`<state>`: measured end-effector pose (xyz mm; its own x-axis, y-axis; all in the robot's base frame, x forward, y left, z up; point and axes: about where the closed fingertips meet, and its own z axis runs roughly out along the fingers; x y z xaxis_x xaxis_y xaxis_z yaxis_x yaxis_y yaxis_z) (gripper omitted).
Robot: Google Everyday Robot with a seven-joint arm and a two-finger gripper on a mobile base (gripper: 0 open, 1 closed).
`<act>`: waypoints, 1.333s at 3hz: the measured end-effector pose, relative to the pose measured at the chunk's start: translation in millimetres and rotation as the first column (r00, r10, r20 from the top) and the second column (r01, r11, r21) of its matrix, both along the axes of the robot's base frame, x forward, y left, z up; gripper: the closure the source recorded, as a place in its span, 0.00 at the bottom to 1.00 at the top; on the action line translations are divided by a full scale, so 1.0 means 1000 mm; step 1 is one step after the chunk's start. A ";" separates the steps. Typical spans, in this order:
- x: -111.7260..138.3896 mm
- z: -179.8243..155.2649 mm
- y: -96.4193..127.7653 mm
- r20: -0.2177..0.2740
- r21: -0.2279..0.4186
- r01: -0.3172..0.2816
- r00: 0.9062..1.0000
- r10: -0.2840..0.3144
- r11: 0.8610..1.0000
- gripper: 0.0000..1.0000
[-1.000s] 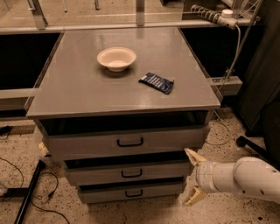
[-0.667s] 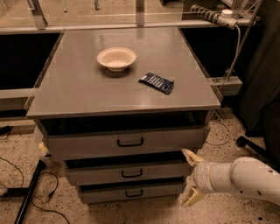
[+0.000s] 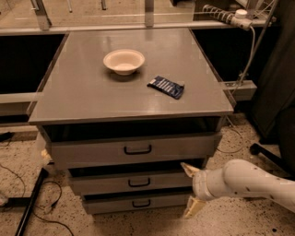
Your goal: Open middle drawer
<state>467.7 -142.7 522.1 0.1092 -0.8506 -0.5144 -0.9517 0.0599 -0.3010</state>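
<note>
The gripper (image 3: 191, 189) hangs at the cabinet's (image 3: 73, 99) lower right front corner, with its two cream fingers (image 3: 188, 168) spread apart and nothing held between them. The upper finger points at the cabinet's right edge, level with the top of the middle drawer (image 3: 101, 183). The lower finger sits level with the bottom drawer (image 3: 106, 203). Whether either finger touches the cabinet cannot be told. The white arm (image 3: 251, 182) runs from the gripper away to the right of the cabinet, low over the speckled floor (image 3: 239, 223).

The middle drawer is the second of three grey fronts stacked in the cabinet's face. Its small black bar handle (image 3: 139, 183) is centred on the front, left of the gripper and clear of both fingers. A dark gap shows along the drawer's upper edge, under the taller top drawer (image 3: 92, 152), which has its own black handle. The bottom drawer is the narrowest front and lies directly beneath.

On the cabinet's flat grey top, a cream bowl (image 3: 123, 61) stands upright toward the back, near the middle. A dark blue snack packet (image 3: 166, 87) lies flat in front of it and to the right, apart from the bowl.

Behind the cabinet's back right corner a power strip (image 3: 220, 14) rests on a rail, and a white cable (image 3: 251, 44) drops from it. On the floor left of the cabinet lie black cables (image 3: 20, 182).
</note>
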 end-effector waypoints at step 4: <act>0.061 -0.062 0.013 -0.010 -0.024 0.019 1.000 -0.019 1.000 0.00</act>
<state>529.0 -129.6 460.2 0.0879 -0.8644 -0.4951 -0.9535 0.0708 -0.2929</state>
